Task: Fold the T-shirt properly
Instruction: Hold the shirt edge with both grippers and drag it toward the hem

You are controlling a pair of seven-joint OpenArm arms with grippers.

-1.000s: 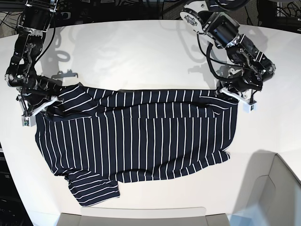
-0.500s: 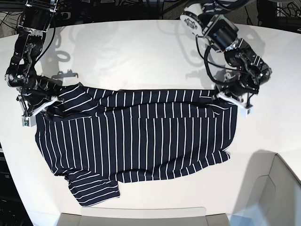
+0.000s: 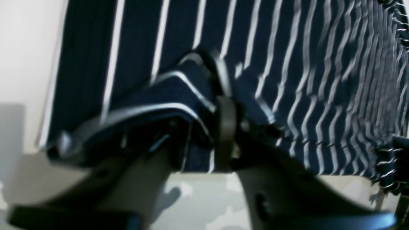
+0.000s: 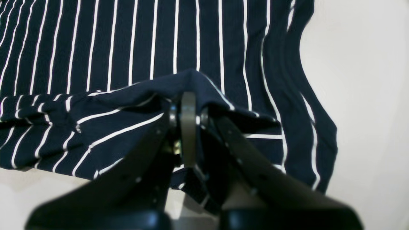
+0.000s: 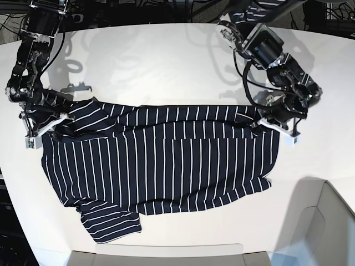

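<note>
Left tool (image 5: 275, 123) now pinching T-shirt (image 5: 166, 160) corner.

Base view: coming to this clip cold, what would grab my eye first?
The dark T-shirt with thin white stripes, spread wide across the white table, dominates. One arm stands at each far corner of it: the right hand is shut on the cloth at the view's left, and the left hand has a raised fold of fabric between its fingers at the view's right. One sleeve sticks out at the near left.
</note>
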